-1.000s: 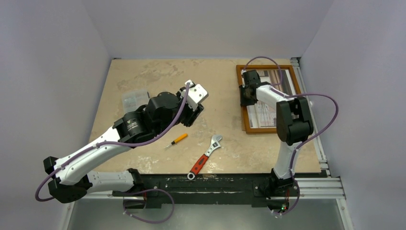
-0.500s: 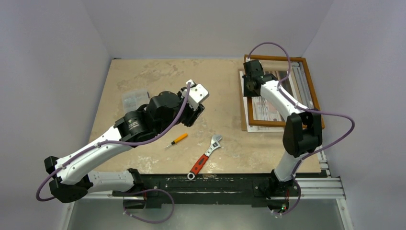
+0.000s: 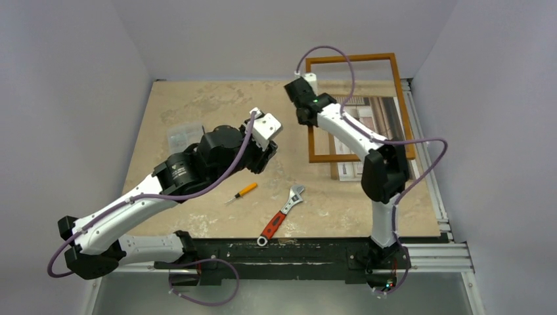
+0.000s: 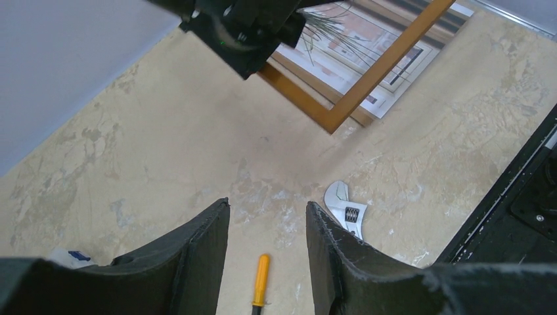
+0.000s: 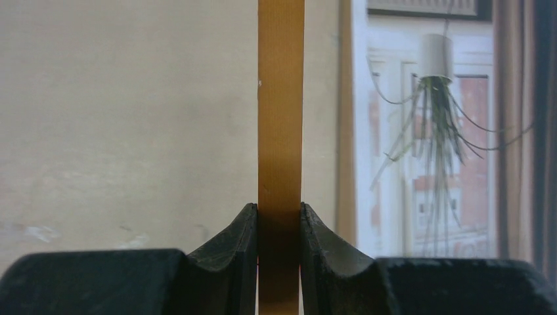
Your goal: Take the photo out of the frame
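My right gripper (image 3: 304,113) is shut on the left border of the orange-brown wooden frame (image 3: 348,60) and holds it lifted and tilted above the table's far right. In the right wrist view the jaws (image 5: 279,213) clamp the frame's border (image 5: 281,98) from both sides. The photo (image 3: 384,111), a window scene with a spindly plant, lies flat on the table under and right of the raised frame; it also shows in the right wrist view (image 5: 433,131) and the left wrist view (image 4: 355,46). My left gripper (image 3: 263,159) is open and empty above the table's middle (image 4: 267,210).
An orange-handled screwdriver (image 3: 243,192) and a red-handled adjustable wrench (image 3: 282,214) lie near the front middle. A clear plastic box (image 3: 184,136) sits at the left. A metal rail (image 3: 443,216) runs along the table's right edge.
My right gripper has lifted the frame up and to the left, off the photo, which stays on the table. The left arm has barely moved.
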Tool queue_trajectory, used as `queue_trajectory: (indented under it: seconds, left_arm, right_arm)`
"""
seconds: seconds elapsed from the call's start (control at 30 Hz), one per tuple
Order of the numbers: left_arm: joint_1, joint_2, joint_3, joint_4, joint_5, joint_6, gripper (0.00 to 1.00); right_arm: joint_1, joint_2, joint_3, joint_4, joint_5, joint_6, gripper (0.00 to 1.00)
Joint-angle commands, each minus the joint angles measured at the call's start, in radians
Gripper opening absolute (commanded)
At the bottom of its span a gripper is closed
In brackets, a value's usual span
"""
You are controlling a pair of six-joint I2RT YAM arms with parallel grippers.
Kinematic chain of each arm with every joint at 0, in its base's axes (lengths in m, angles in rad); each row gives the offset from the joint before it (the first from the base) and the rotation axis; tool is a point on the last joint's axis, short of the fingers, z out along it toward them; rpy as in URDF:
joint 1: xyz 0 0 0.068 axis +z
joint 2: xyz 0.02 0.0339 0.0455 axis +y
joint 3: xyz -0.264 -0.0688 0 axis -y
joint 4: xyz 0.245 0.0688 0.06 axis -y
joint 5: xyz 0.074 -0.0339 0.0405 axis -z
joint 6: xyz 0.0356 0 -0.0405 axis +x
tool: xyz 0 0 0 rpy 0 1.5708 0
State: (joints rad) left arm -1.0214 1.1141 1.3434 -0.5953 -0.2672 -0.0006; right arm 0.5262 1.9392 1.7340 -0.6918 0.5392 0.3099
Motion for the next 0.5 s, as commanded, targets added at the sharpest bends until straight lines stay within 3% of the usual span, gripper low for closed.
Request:
queue_trajectory:
  seconds: [0.0,0.2,0.47]
  left_arm:
    - [0.006,-0.057,0.028,-0.006,-0.046,-0.019,0.44]
    - [0.007,-0.154,0.022,0.000,-0.120,-0.009,0.44]
    - [0.015,-0.218,0.010,0.013,-0.088,-0.024,0.44]
  right_arm:
    - [0.146,0.108,0.201,-0.103,0.226,0.175,0.00]
    - [0.245,0.256,0.358,-0.126,0.265,0.279,0.00]
    - [0.321,0.463,0.603,-0.194,0.249,0.342,0.00]
